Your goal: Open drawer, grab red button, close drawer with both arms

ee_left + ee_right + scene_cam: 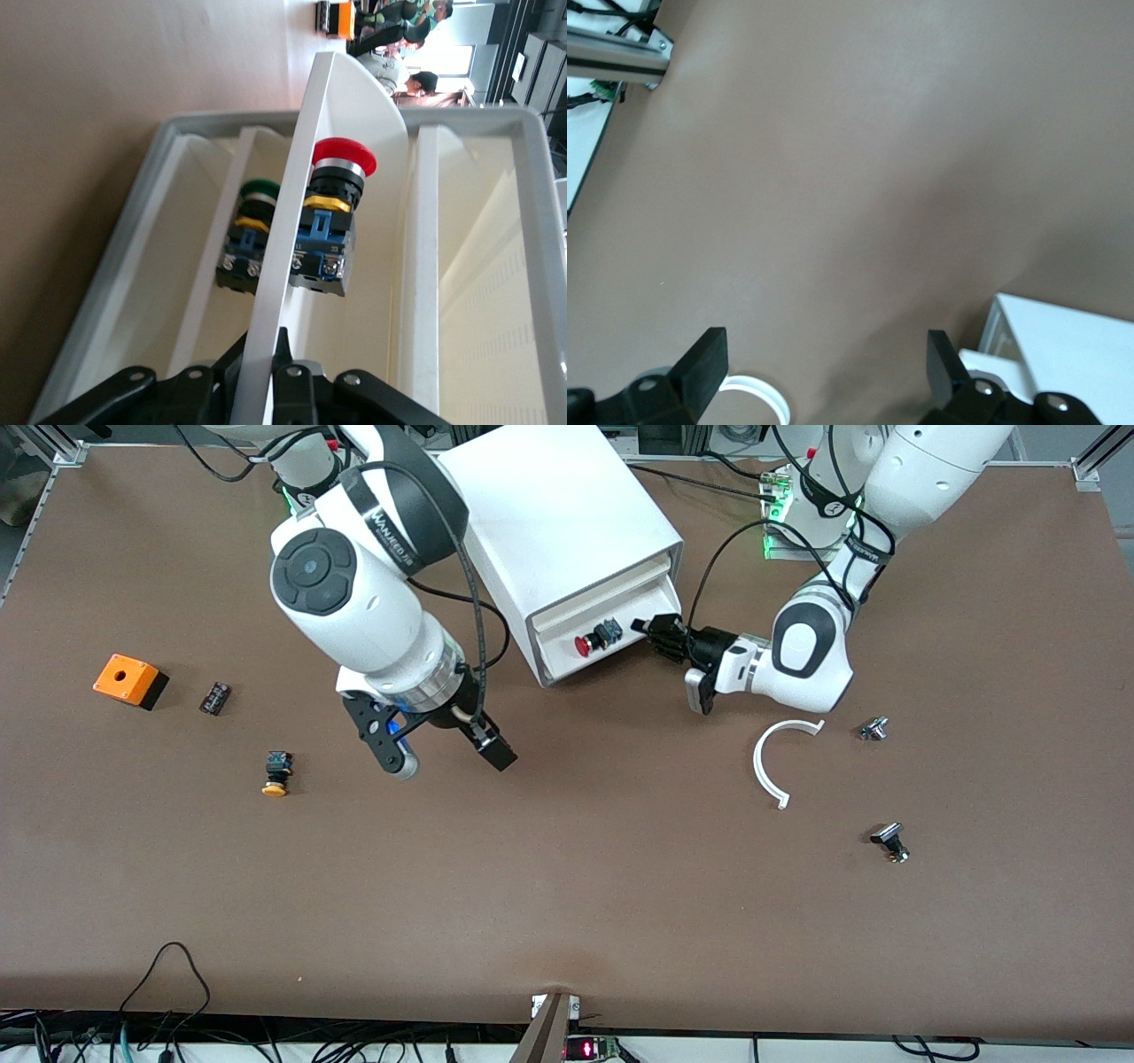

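At the front edge of the pulled-out drawer (592, 648), my left gripper (651, 631) has its fingers pinched together on the thin front wall, at the end toward my left arm's side of the table. In my left wrist view that wall (301, 266) runs as a narrow white blade straight up from between my fingers (288, 385). The button (585, 645) lies inside the drawer on its side, red cap pointing toward the right arm's end, just beside the front wall and close to my left fingers but not touching them. In the wrist view a second button with a green cap (252, 235) shows past the wall, next to the red one (332, 217).

The drawer is out of the white cabinet (558, 522), and the brown table (567, 903) in front of it is bare for a good stretch toward the front camera.

My right gripper (443, 748) hangs with its fingers spread wide and nothing between them, over bare table nearer the front camera than the cabinet. The yellow-capped button (276, 773), a small black part (214, 697) and the orange box (129, 680) lie toward the right arm's end. Toward my left arm's end, a white curved strip (772, 766) and two small metal parts (873, 729) (889, 841) lie well apart from the drawer.
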`<state>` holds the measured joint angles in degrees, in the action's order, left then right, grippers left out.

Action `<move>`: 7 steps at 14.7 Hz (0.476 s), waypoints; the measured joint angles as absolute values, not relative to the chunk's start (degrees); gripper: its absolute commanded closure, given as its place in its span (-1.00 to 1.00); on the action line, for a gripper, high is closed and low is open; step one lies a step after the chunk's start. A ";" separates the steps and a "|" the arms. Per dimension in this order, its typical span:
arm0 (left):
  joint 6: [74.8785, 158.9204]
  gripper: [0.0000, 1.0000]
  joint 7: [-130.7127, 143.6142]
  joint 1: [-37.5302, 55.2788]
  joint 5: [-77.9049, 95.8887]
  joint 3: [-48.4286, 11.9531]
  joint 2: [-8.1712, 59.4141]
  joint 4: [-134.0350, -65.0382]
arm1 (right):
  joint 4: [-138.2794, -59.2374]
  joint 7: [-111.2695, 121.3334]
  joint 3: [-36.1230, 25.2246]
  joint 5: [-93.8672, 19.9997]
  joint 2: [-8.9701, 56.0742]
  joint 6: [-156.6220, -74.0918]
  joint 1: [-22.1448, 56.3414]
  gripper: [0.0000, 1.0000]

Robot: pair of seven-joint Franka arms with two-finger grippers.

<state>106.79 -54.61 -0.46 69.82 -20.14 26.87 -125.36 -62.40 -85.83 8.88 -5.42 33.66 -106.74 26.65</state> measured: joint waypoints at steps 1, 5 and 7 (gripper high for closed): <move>106.67 1.00 -54.61 -0.65 69.78 -19.74 27.25 -124.65 | -62.33 -87.10 8.91 -5.42 33.85 -107.40 27.57 -0.98; 106.64 0.61 -54.53 -0.76 68.70 -18.15 28.19 -122.24 | -62.18 -91.67 8.89 -4.81 35.86 -109.13 32.52 -0.98; 107.08 -0.56 -53.17 -0.80 67.00 -17.29 28.42 -120.27 | -62.14 -92.82 8.89 -2.27 37.27 -109.34 35.45 -0.98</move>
<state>107.08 -53.17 -0.80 67.00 -17.29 28.42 -120.27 -62.14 -92.82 8.89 -2.27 37.27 -109.34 35.45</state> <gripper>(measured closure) 0.846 0.004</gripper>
